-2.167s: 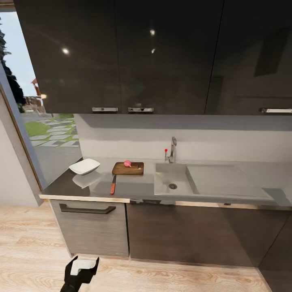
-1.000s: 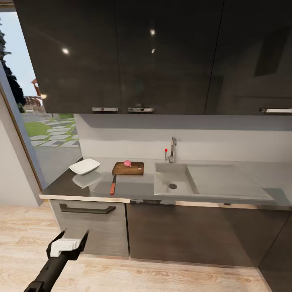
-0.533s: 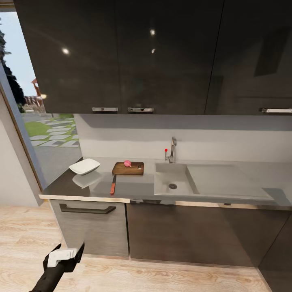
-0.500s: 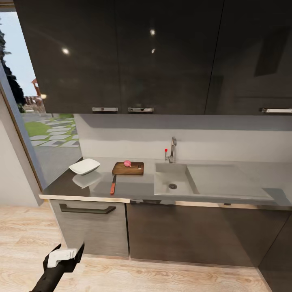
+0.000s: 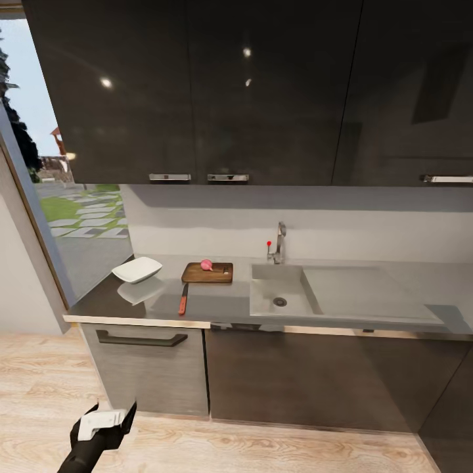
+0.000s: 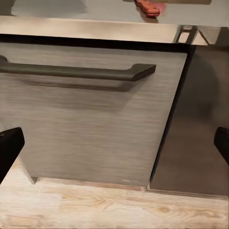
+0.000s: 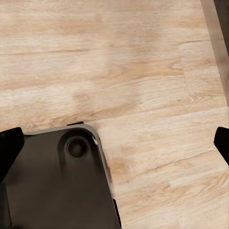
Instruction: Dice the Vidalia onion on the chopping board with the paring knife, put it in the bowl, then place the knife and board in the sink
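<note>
The pinkish Vidalia onion (image 5: 206, 265) rests on the dark brown chopping board (image 5: 209, 272), left of the steel sink (image 5: 265, 306). In front of the board, the paring knife (image 5: 183, 299) lies on the glossy countertop (image 5: 217, 309), red handle toward me; that handle (image 6: 149, 6) also peeks over the counter edge in the left wrist view. The white bowl (image 5: 136, 269) stands at the counter's left end. My left gripper (image 5: 110, 412) hovers low over the floor in front of the drawer, open and empty, fingertips (image 6: 9, 150) wide apart. My right gripper (image 7: 114, 143) is open above the floor.
A drawer with a dark bar handle (image 5: 141, 339) fronts the left cabinet (image 6: 95, 124). The chrome tap (image 5: 280, 244) stands behind the basin, and the drainboard (image 5: 361, 292) extends right. Dark wall cabinets (image 5: 197, 92) hang overhead. My own base (image 7: 62, 186) sits on the wooden floor (image 5: 263, 450).
My left gripper swung left and rose in front of the drawer, then sank slightly over the last second. Onion, board, knife and bowl have not moved.
</note>
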